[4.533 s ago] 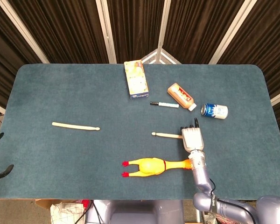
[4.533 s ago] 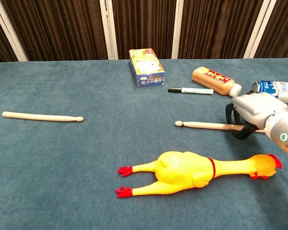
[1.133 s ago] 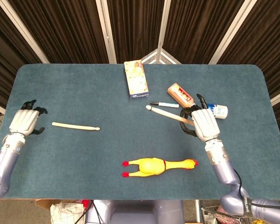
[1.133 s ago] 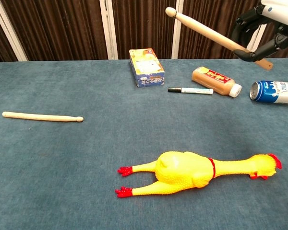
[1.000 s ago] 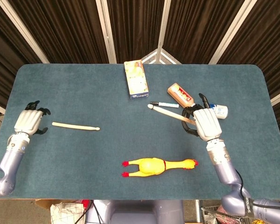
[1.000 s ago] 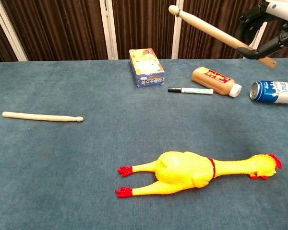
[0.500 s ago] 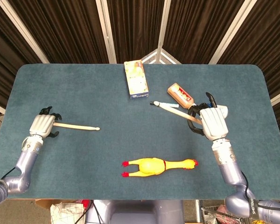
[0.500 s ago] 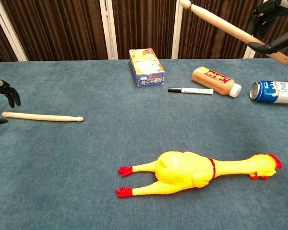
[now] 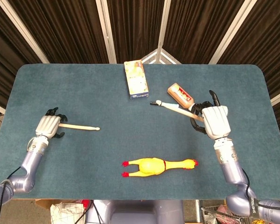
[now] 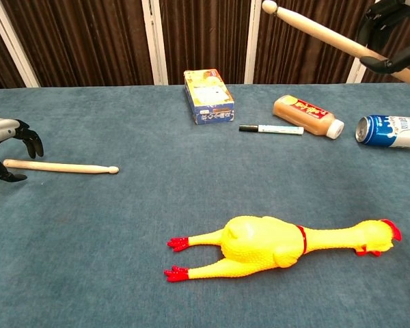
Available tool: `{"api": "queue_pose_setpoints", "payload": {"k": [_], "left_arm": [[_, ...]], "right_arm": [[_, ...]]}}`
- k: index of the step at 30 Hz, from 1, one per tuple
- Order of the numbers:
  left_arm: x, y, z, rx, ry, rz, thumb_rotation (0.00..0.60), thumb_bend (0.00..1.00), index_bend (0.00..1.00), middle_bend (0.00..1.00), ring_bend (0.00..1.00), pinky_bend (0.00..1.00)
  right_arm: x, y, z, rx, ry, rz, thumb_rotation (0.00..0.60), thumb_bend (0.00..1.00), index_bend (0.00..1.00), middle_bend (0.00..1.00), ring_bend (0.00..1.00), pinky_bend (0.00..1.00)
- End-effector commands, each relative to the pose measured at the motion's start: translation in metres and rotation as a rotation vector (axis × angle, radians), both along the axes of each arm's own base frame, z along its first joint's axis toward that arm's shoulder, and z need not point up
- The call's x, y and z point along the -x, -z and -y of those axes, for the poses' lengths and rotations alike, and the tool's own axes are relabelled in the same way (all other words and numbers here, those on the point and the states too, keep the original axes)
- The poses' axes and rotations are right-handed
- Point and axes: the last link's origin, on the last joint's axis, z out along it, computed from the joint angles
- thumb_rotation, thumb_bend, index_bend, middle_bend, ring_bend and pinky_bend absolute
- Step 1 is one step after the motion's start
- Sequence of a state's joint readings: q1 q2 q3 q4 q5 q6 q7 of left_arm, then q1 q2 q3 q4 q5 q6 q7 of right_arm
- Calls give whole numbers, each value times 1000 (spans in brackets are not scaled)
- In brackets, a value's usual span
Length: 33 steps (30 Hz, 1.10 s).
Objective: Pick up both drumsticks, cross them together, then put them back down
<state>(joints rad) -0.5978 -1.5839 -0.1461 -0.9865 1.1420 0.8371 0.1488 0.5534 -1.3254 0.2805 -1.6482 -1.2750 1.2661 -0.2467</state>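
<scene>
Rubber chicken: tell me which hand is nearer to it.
Right. The right hand is raised beyond the rubber chicken's head end; the left hand sits across the table at the far drumstick.

Matt, fuzzy blue cloth over the tabletop (image 9: 84, 93); pale, smooth bare wood for both drumsticks, one lying (image 9: 79, 126), one raised (image 10: 321, 35). Glossy yellow rubber on the chicken (image 10: 273, 246), shiny printed metal on the can (image 10: 389, 131), printed card on the box (image 9: 136, 78). Smooth grey plastic shell on each hand (image 9: 48, 125) (image 9: 216, 120), with black fingers (image 10: 33, 142).
</scene>
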Motion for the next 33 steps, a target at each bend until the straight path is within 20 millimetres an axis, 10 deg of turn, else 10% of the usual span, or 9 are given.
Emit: {"api": "queue_pose_setpoints", "payload": {"k": [1, 33], "left_arm": [[0, 3, 0, 8, -1, 4, 600, 387, 362, 329, 0, 85], [-15, 6, 3, 8, 23, 32, 600, 391, 490, 494, 53, 99]], "right_arm": [[1, 0, 1, 4, 2, -3, 600, 501, 669, 597, 421, 48], [13, -5, 6, 45, 44, -46, 600, 514, 680, 598, 423, 48]]}}
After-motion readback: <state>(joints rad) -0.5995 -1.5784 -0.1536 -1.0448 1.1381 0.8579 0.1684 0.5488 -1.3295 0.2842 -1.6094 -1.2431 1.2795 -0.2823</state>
